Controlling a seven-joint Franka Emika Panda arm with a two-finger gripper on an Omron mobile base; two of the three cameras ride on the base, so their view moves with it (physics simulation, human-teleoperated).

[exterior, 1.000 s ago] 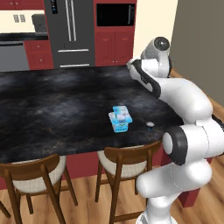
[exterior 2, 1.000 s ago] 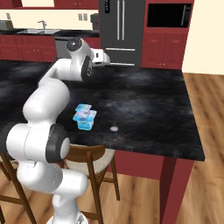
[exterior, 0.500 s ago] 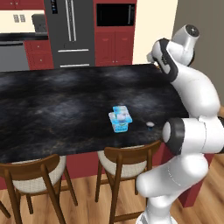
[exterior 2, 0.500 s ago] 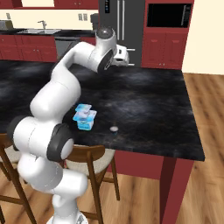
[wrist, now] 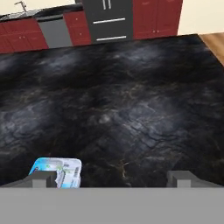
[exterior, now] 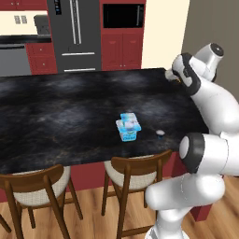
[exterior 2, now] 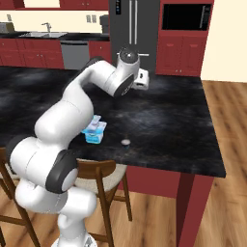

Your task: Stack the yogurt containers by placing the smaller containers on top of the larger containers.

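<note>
Larger tub (wrist: 57,172) cut off by the hand view's bottom band, smaller cup (exterior 2: 99,127) partly hidden behind the arm

The white arm rises from the lower right of the left base view, bends at a dark-jointed elbow, and reaches to the upper right of that frame. In the right base view it arcs from the lower left up to the centre top, where the gripper (exterior 2: 141,78) sits at the end of the wrist. In the hand view its two dark fingers (wrist: 43,179) stand wide apart at the bottom edge, nothing between them.
</note>
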